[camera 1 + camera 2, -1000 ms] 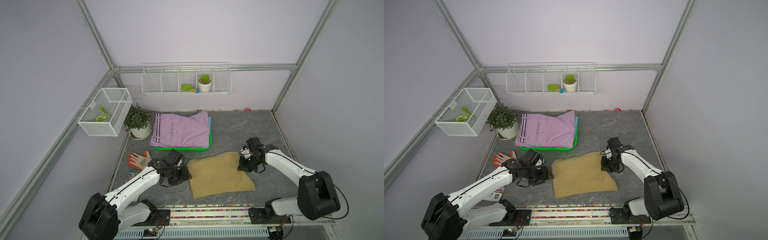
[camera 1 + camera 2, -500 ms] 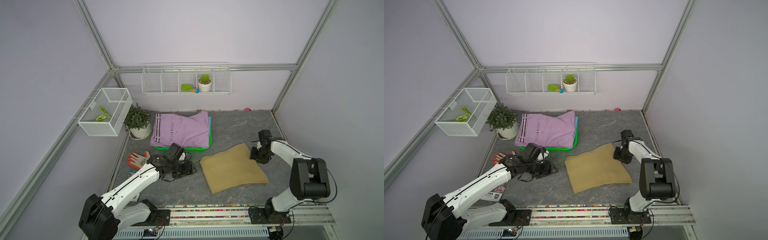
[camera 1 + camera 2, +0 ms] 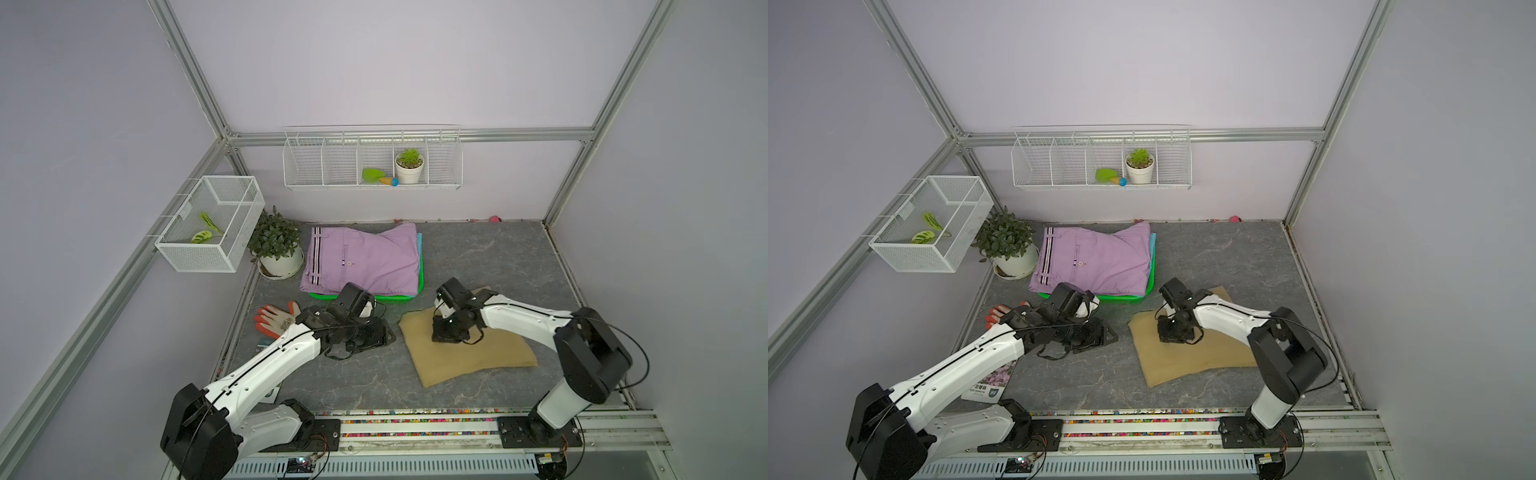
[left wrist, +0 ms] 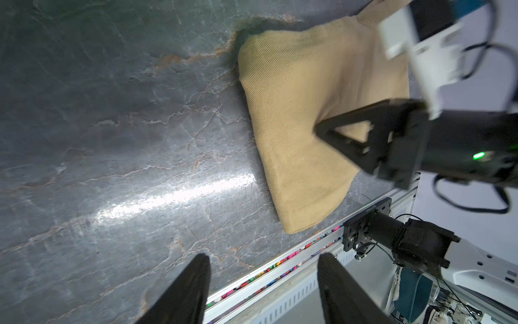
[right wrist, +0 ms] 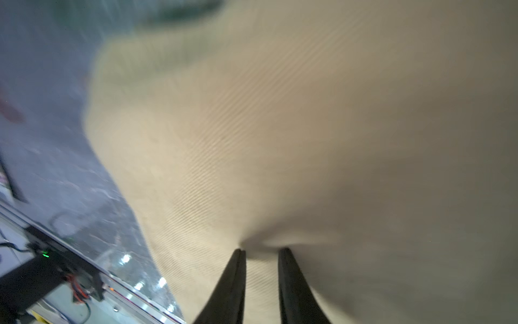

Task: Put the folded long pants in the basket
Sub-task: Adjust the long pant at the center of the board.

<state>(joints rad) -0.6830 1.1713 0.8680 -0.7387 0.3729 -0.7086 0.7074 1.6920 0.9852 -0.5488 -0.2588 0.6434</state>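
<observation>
The tan folded long pants (image 3: 469,353) (image 3: 1192,357) lie flat on the table, right of centre. My right gripper (image 3: 446,334) (image 3: 1173,334) points down onto their left part. In the right wrist view its narrow jaws (image 5: 262,249) pinch a puckered fold of tan cloth (image 5: 280,126). My left gripper (image 3: 386,334) (image 4: 263,256) stands open and empty over bare table, just left of the tan pants (image 4: 294,98). The green basket (image 3: 395,297) (image 3: 1125,298) holds the lilac pants (image 3: 361,262) on top, with a teal edge (image 3: 419,249) showing beneath.
An orange-fingered glove (image 3: 276,320) lies left of my left arm. A potted plant (image 3: 276,249) stands beside the basket. A wire mesh box (image 3: 212,224) and a wire rack (image 3: 372,162) hang on the walls. A booklet (image 3: 990,384) lies front left. The rail (image 3: 415,419) bounds the front.
The right gripper dragged the tan pants rightward, let go at their far edge, then moved left onto their left part and closed. The left gripper crept right, staying open.
</observation>
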